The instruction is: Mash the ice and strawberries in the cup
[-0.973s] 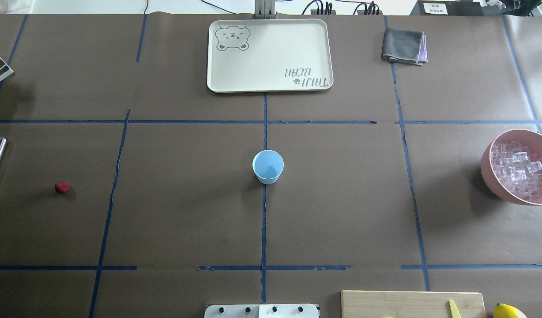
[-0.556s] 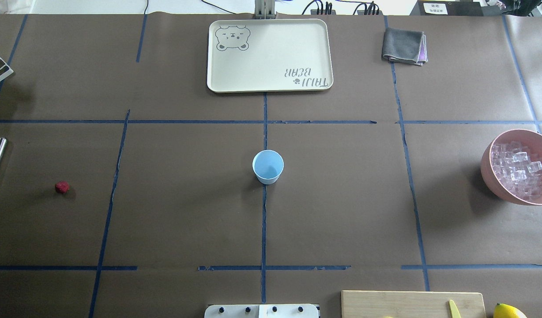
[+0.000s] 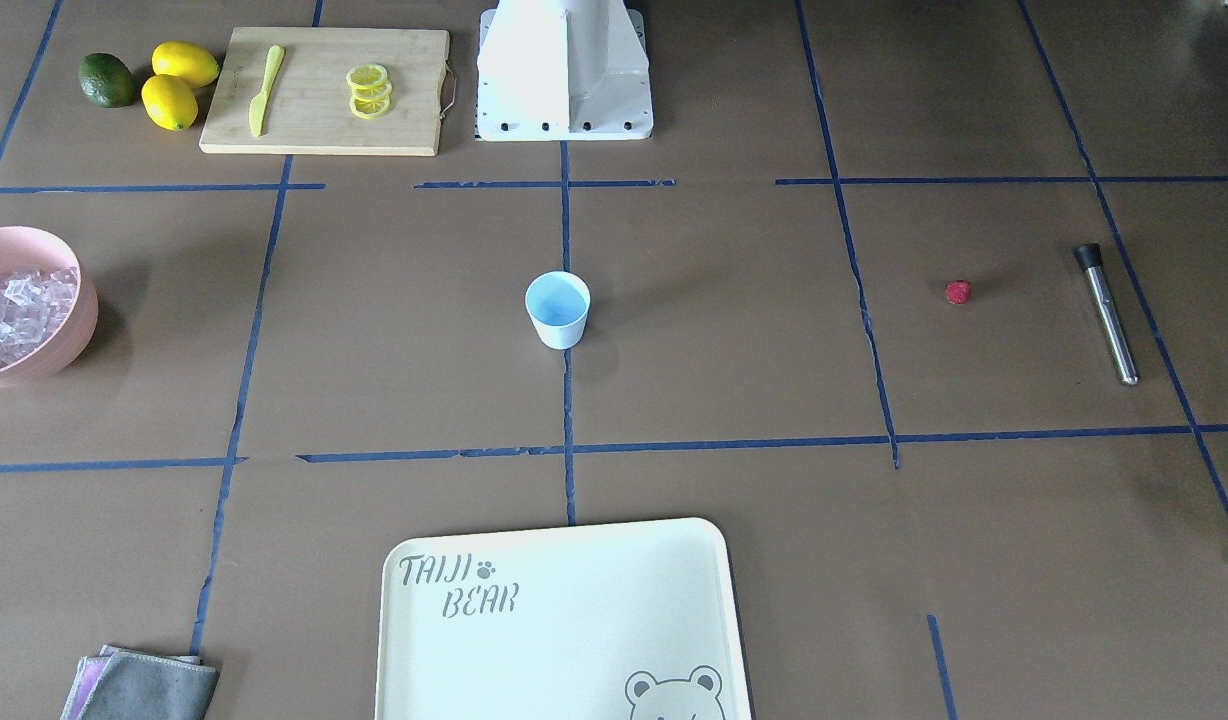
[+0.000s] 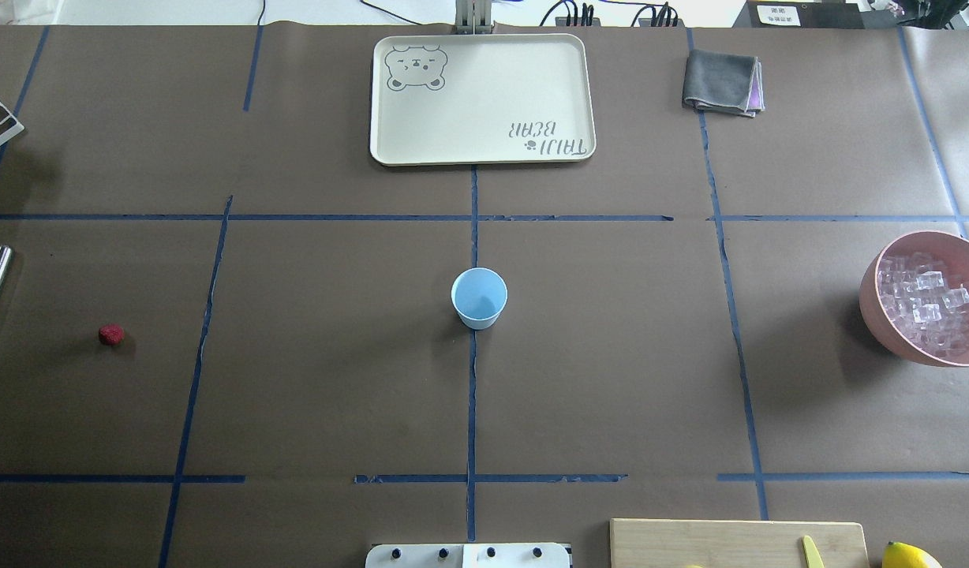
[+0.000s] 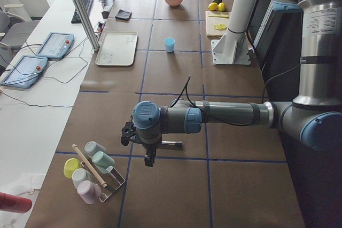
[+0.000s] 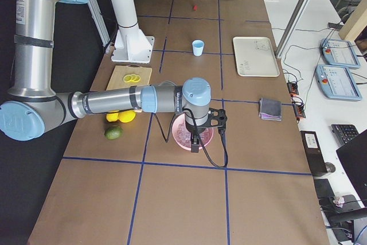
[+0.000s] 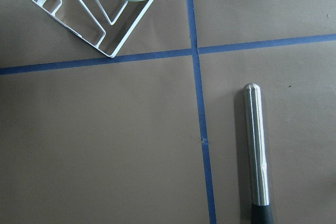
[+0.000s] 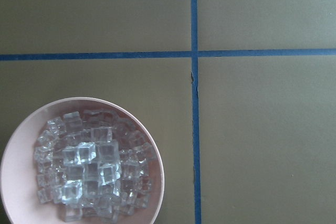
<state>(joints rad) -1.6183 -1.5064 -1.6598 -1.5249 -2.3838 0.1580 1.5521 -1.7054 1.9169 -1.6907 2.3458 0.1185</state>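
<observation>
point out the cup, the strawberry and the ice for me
cup (image 4: 479,293): overhead view, on its blue inside.
strawberry (image 4: 111,334): overhead view, middle of the berry.
ice (image 8: 86,174): right wrist view, cubes at the heap's middle.

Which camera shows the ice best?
The right wrist-mounted view: the ice fills the pink bowl close up, cubes distinct. Overhead and front-facing crop the bowl at their edges; exterior right partly hides it behind the right arm; exterior left shows it tiny.
</observation>
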